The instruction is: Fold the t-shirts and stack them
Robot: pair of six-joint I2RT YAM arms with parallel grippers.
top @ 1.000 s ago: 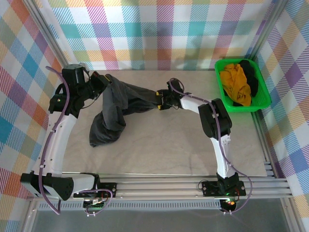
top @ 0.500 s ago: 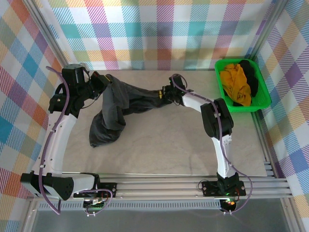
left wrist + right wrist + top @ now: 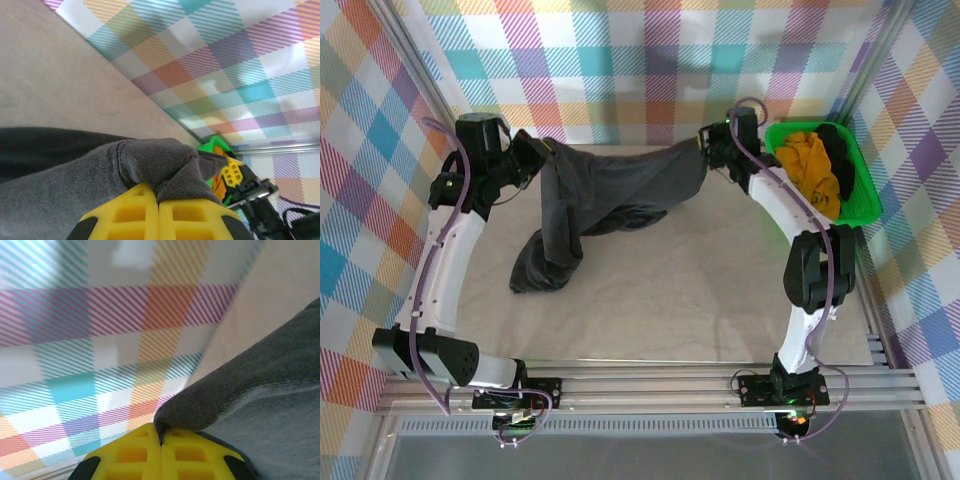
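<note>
Grip confirmed: left pincer (image 3: 159, 202) and right pincer (image 3: 161, 439) are both clamped shut, each pinching an edge of the charcoal soft-fabric t-shirt (image 3: 610, 190). Shirt's long axis runs left-right between them. Slack lower part trails onto the beige counter (image 3: 670, 300) on the left pincer's side.

— What is seen of the charcoal t-shirt (image 3: 620, 185)?
— Soft, matt knitted cloth is shown; the green basket (image 3: 867, 195) is seen as glossy plastic, the table (image 3: 670, 300) as smooth and matt.
</note>
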